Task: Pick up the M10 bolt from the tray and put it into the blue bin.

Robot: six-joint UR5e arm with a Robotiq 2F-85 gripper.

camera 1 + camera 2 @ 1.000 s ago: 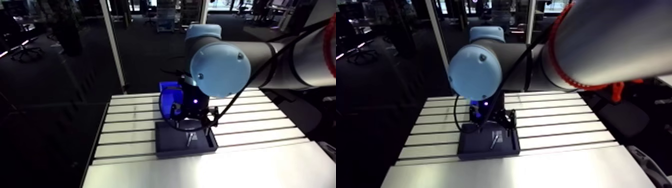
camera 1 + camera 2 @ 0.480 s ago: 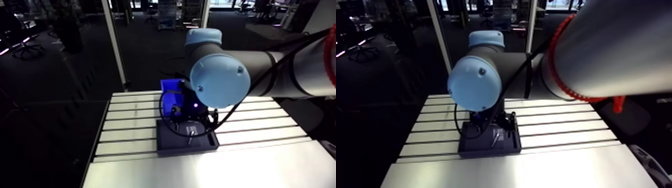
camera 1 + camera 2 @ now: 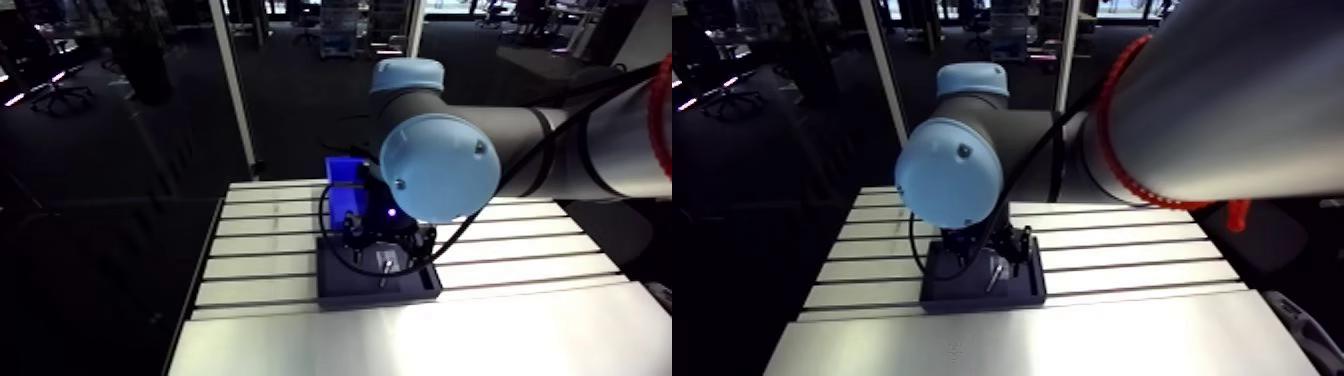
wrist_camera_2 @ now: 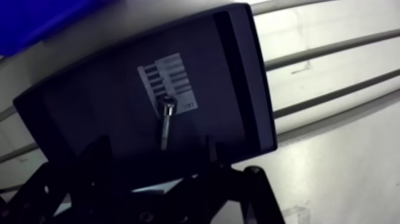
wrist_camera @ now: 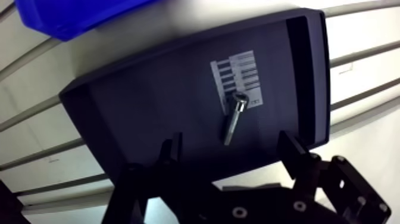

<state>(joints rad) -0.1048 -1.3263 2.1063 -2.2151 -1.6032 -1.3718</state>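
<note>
Dark tray (image 5: 149, 113) resting on the slotted table (image 5: 369, 65), seen from above the hand (image 5: 231, 149). A bolt (image 5: 234, 119) lies on the tray floor, its head overlapping the edge of a white printed label (image 5: 238, 80) stuck to the tray and its shank pointing toward the hand. The two fingers (image 5: 169, 149) stand spread over the tray's near edge, the bolt ahead of the gap, untouched. A blue bin (image 5: 71, 15) sits beyond the tray's far side.

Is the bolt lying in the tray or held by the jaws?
Lying: the bolt rests flat on the tray floor, between the open jaws, untouched.
</note>
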